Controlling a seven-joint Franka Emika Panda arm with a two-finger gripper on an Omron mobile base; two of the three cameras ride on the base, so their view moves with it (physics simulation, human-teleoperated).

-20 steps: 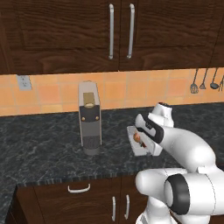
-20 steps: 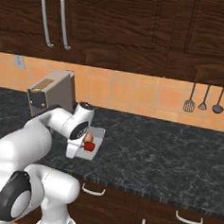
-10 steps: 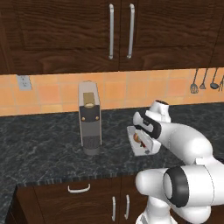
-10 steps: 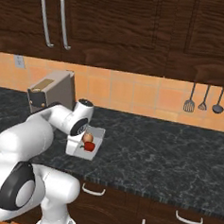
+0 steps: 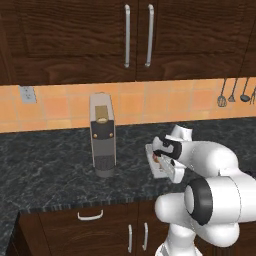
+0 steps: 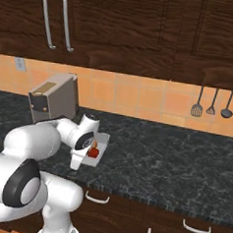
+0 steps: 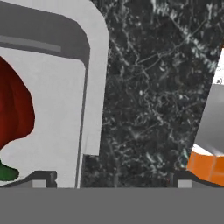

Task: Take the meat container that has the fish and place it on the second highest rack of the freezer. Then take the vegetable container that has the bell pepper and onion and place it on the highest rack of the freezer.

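Observation:
A white vegetable container lies on the dark counter, right of the coffee machine. It holds the red bell pepper and a tan onion. My gripper hovers right over the tray's near rim. In the hand view the gripper is open, its fingertips wide apart on either side of the tray's white wall. The bell pepper sits inside the tray at the left, its green stem low. The freezer, its racks and the fish are out of view.
A grey coffee machine stands on the black speckled counter against the orange tile wall. Utensils hang at the right. Dark cabinets run above, and drawers sit below the counter edge.
The arm's elbow has risen a little. The hand and the tray have stayed at nearly the same spot on the counter.

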